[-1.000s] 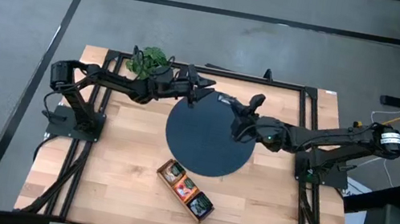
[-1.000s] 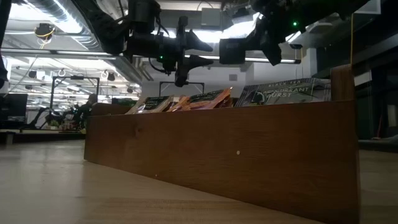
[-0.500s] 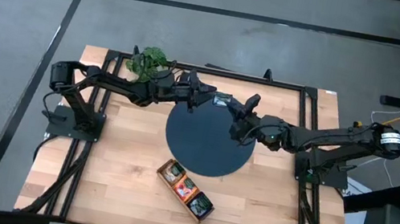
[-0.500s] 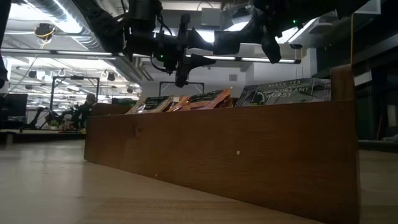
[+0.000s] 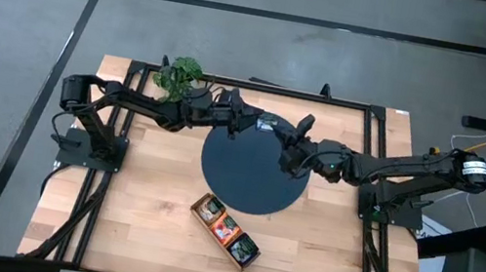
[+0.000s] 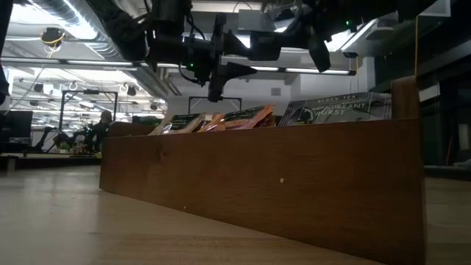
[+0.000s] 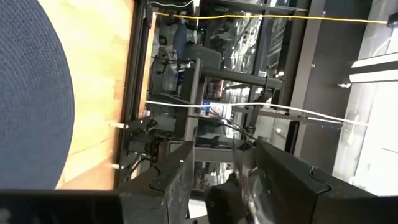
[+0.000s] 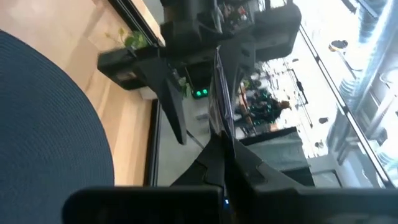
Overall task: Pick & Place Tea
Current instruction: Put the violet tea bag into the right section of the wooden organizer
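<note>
Am holding tea sachet (image 5: 268, 121) edge-on in right tool (image 5: 276, 127), fingers pressed together on it, above far rim of dark round mat (image 5: 250, 182). Left tool (image 5: 248, 117) facing it, part open around sachet (handover, I judge). Risk: right lets go before left pinches, sachet drops. Both arms reaching level, meeting mid-tabletop (image 5: 142, 208); wooden tray (image 5: 227, 232) near.

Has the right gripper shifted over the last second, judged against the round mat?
Barely. The right gripper, shut on a tea sachet, stayed near the mat's far edge, facing the part-open left gripper.
</note>
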